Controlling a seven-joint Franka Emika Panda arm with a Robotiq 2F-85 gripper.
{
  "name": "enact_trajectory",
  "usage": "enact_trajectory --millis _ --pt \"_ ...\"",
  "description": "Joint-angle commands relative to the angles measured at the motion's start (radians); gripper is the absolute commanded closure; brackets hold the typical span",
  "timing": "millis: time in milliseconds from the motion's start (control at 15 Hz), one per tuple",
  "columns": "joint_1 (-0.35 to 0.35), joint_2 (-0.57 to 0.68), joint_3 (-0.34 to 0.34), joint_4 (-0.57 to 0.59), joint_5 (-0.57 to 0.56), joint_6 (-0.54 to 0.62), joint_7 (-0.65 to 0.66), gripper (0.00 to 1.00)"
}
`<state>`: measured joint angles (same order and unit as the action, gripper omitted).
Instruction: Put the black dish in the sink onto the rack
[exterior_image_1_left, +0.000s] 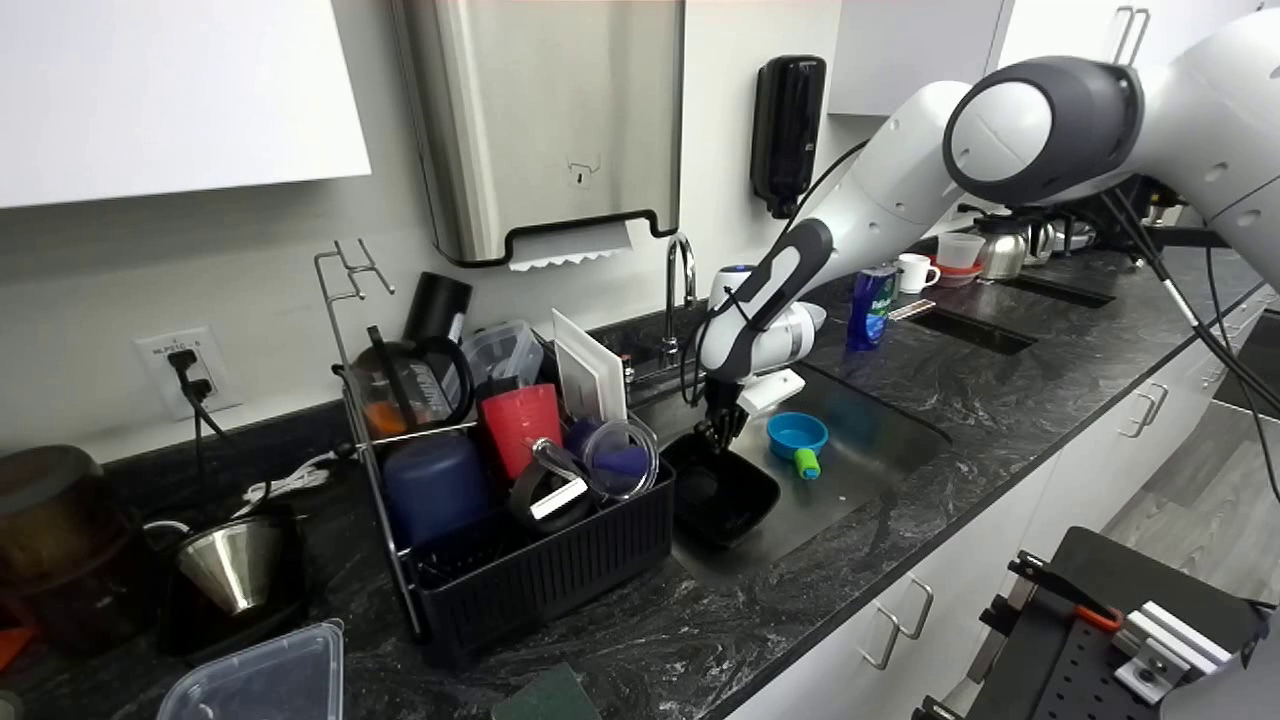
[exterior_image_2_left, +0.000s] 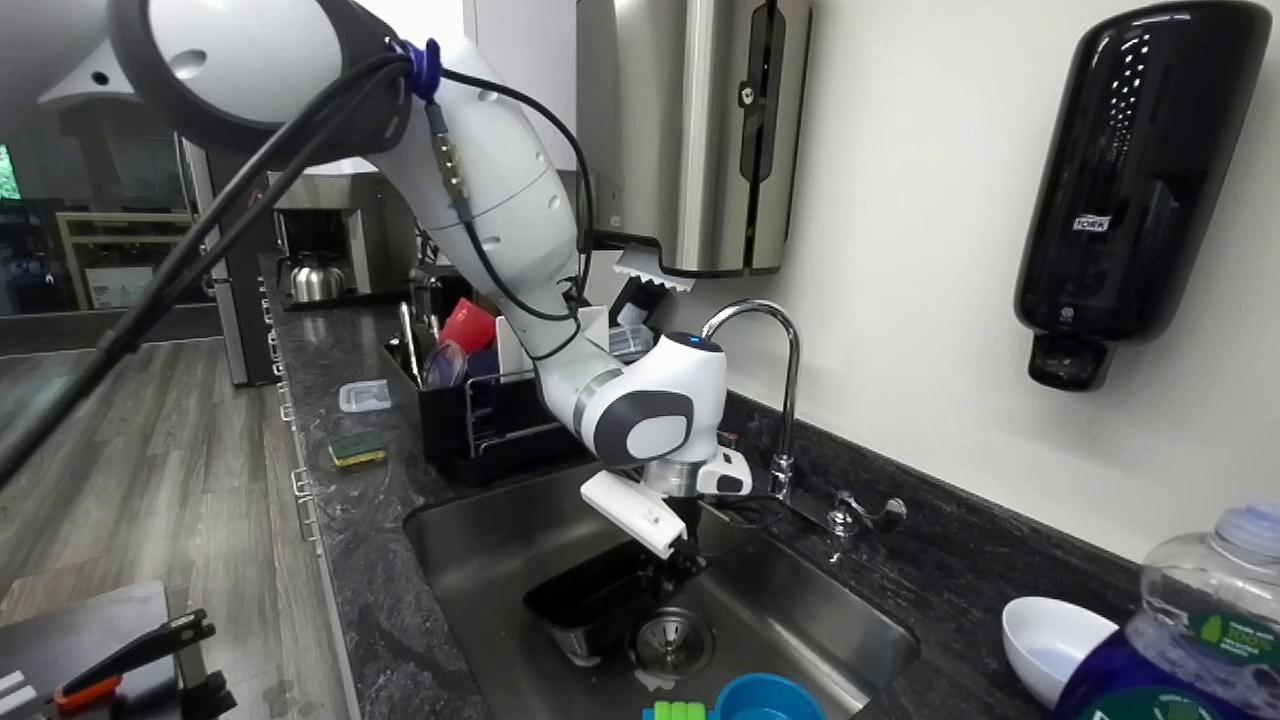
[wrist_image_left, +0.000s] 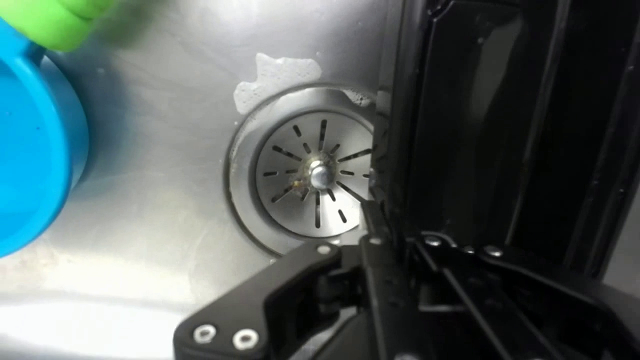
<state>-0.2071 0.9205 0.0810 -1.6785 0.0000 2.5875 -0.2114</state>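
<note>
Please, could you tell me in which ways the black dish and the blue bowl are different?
Shape: the black dish is rectangular with rounded corners, while the blue bowl is round.
Size: the black dish is clearly larger than the blue bowl.
Contact: the claw is closed on the black dish's rim; nothing grips the blue bowl.
Shared: both are open-topped and inside the sink.

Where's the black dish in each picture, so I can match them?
In an exterior view: black dish below centre, left of the blue bowl.
In an exterior view: black dish low, above and left of the blue bowl.
In the wrist view: black dish right, blue bowl left.
Shared landmark: blue bowl.
</note>
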Motion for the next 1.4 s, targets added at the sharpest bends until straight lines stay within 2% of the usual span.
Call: enact_trajectory --millis 0,600,1000,1333 --pt "-0.005 -0.092 0.007 -0.113 0.026 0.027 -0.014 0.98" --pt "-0.002 -0.278 0.007 -0.349 0.063 0.136 0.002 0.98" --pt "0.009 -0.376 0.004 -0.508 0.081 0.334 0.048 0.98" --pt "-0.055 -0.429 0.089 -0.610 0.143 0.518 0.079 0.98"
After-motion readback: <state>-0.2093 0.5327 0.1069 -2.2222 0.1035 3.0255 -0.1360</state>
